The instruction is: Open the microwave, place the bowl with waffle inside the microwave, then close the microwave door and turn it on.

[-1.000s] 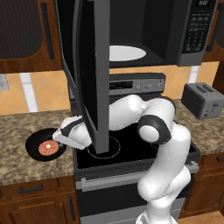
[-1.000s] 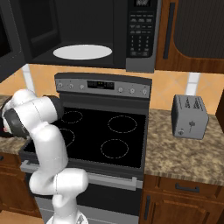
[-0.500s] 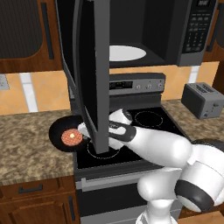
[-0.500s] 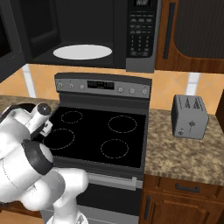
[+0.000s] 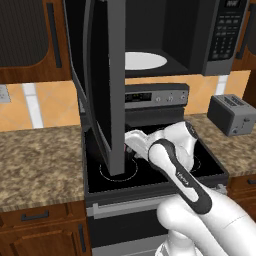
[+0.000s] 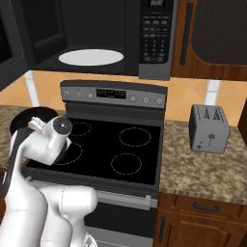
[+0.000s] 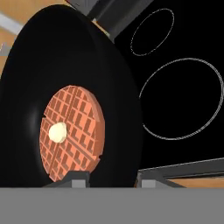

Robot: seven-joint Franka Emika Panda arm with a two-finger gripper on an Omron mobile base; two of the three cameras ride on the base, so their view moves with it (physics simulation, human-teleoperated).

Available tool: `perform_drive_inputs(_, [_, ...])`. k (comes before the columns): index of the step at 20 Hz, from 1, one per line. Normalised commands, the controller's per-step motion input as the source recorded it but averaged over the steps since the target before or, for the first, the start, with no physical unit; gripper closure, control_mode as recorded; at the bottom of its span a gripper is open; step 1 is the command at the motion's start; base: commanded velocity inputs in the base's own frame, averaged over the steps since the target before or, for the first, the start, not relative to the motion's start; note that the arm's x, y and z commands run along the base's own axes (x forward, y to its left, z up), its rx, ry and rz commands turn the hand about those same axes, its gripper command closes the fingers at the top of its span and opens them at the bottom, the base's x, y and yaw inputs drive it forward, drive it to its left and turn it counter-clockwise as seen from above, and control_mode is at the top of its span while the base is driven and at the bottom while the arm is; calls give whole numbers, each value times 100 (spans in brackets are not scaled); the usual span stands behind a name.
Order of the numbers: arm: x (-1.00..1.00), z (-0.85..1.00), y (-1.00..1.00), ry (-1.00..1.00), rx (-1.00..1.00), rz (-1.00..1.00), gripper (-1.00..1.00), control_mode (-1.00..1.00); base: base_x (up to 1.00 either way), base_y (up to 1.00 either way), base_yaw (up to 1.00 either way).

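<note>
My gripper (image 7: 108, 179) seemingly clamped the bowl (image 7: 65, 87) rim, waffle (image 7: 72, 131) inside, above the stove (image 6: 120, 144). Tilting risked spilling; the open microwave door (image 5: 102, 85) hung close enough to strike.

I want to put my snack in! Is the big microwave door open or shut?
Open. The dark glass microwave door swings out over the stove, and the white round turntable inside shows.
</note>
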Motion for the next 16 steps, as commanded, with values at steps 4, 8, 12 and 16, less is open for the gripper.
perform_drive_inputs(4, [-38, 100, -91, 8, 0, -7, 100, -100, 0, 0, 0])
perform_drive_inputs(8, [-53, 100, -73, 5, 3, 0, 100, -100, 0, 0, 0])
perform_drive_inputs(12, [-14, 100, -61, 5, 3, 0, 100, -100, 0, 0, 0])
perform_drive_inputs(16, [0, 100, -34, 21, 5, 0, 100, -100, 0, 0, 0])
